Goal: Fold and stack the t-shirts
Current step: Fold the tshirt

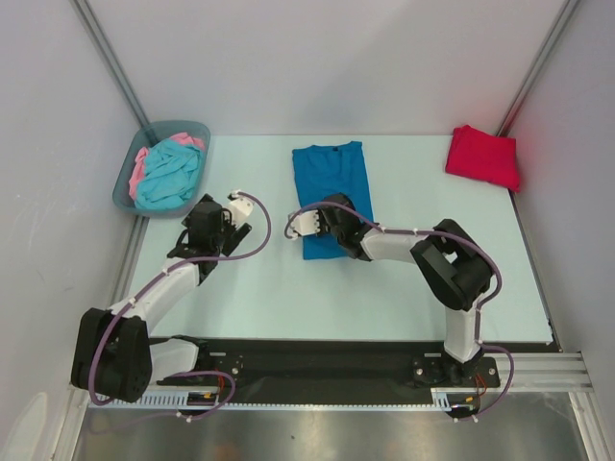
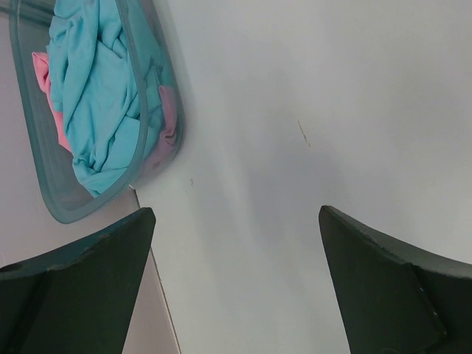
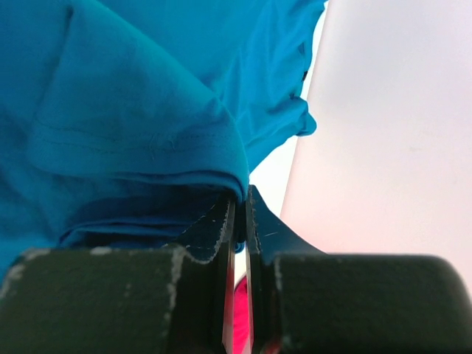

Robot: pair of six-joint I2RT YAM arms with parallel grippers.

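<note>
The deep blue cloth t-shirt lay lengthwise at the middle of the pale desk. Its near edge was pinched in the closed right gripper, with a hemmed fold bunched over the jaws. The right arm reached leftward, elbow bent. The left gripper hovered wide open near the grey-blue plastic bin, which held a turquoise shirt and a pink shirt.
</note>
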